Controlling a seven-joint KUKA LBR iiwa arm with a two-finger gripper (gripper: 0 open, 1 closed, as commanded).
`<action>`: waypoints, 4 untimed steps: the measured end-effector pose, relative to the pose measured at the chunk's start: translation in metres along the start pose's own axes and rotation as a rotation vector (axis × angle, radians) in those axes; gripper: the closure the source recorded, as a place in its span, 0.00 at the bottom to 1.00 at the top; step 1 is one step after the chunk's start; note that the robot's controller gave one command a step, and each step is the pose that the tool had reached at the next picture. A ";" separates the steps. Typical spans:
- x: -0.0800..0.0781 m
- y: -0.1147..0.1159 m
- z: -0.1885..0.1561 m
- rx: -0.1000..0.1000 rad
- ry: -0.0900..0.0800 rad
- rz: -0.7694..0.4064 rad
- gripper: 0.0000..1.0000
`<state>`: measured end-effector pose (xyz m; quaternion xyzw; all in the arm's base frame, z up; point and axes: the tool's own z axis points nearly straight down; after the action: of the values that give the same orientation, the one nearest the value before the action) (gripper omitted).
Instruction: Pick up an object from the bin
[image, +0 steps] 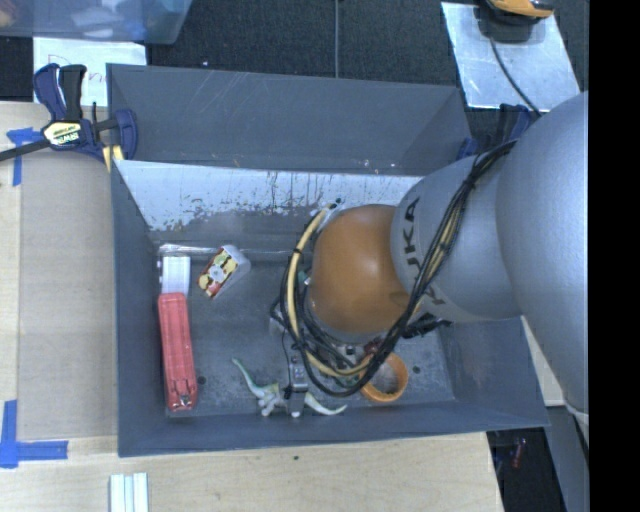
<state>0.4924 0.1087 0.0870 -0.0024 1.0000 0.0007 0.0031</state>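
The grey metal bin (300, 130) is entered from its right side by the silver arm (520, 230). The arm's wrist is wrapped in a rounded orange cover (350, 265) and looped with black and yellow cables (298, 262). The jaws are lowered to the bin floor near the middle of the near wall, just below the cover. They are masked by the cables and dark hardware, so it cannot be told whether they are spread or pressed together.

A small pale greenish toy with thin limbs (255, 385) is laid on the floor just beside the jaws, on the side toward the bin's left wall and close to the near wall. Whether it is touched by them cannot be told. On the opposite side of the jaws, an orange ring-shaped thing (388, 385) is lying by the near wall, partly covered by the cables.

A long flat red package with a clear, white-topped end (177, 345) is laid along the left wall, running from the back toward the near-left corner, well apart from the jaws. A small yellow, white and red packet (222, 270) is set tilted just beside the package's back end, near the foot of the back wall.
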 end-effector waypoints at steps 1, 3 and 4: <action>0.008 0.015 -0.014 0.000 -0.002 -0.108 0.00; 0.010 -0.013 0.016 0.000 -0.001 0.074 1.00; 0.010 -0.013 0.016 0.000 -0.001 0.074 1.00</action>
<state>0.4827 0.0958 0.0709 0.0348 0.9994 0.0008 0.0035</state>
